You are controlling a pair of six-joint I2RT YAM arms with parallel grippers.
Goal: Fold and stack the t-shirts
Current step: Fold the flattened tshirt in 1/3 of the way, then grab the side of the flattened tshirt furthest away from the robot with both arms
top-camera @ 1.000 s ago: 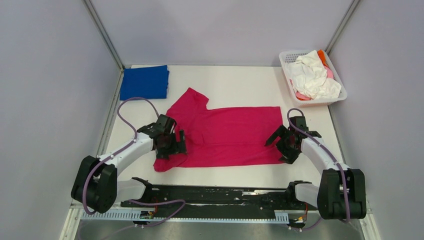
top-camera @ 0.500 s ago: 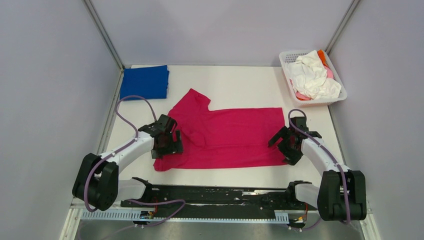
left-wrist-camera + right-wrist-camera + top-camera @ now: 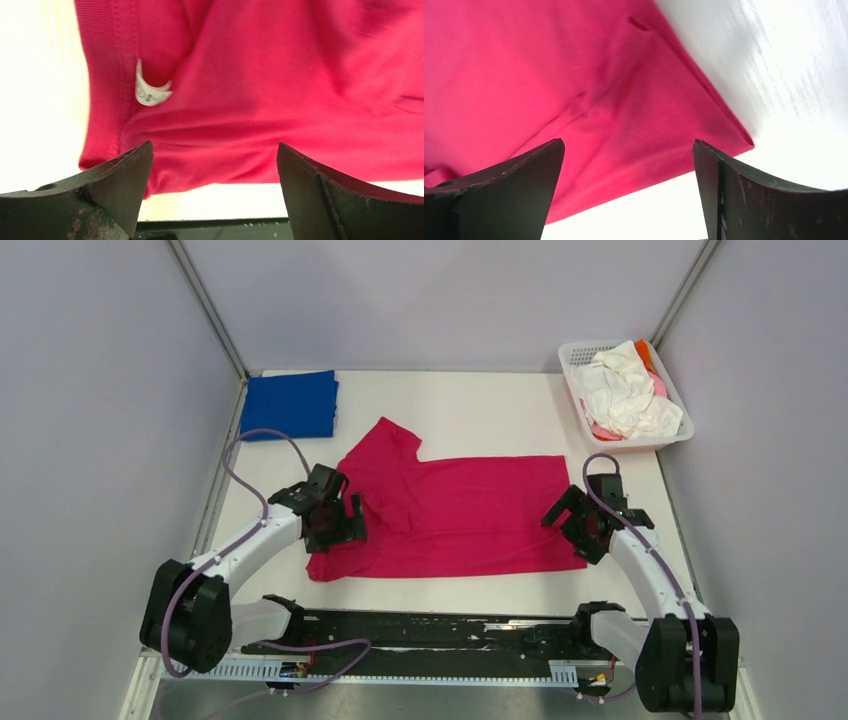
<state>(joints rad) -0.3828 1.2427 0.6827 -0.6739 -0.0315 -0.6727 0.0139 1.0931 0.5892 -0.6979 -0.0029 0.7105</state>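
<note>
A magenta-red t-shirt point(image 3: 450, 515) lies flat on the white table, partly folded, one sleeve pointing to the far left. Its white neck label point(image 3: 150, 92) shows in the left wrist view. My left gripper point(image 3: 340, 523) hovers open over the shirt's left, collar end point(image 3: 280, 75), nothing between its fingers point(image 3: 214, 150). At the shirt's near right corner point(image 3: 549, 75) my right gripper point(image 3: 578, 525) stands open and empty point(image 3: 628, 145). A folded royal-blue t-shirt point(image 3: 290, 405) rests at the far left. More t-shirts, white point(image 3: 625, 390), pink point(image 3: 603, 430) and orange point(image 3: 643, 352), are crumpled in a basket.
The white lattice basket point(image 3: 572, 350) stands at the table's far right corner. Grey walls close in both sides. A black rail point(image 3: 430, 630) with the arm bases runs along the near edge.
Both grippers stayed open. The left one drifted slightly up and left over the collar end. The right one rose slightly and turned a little, still over the shirt's right edge.
</note>
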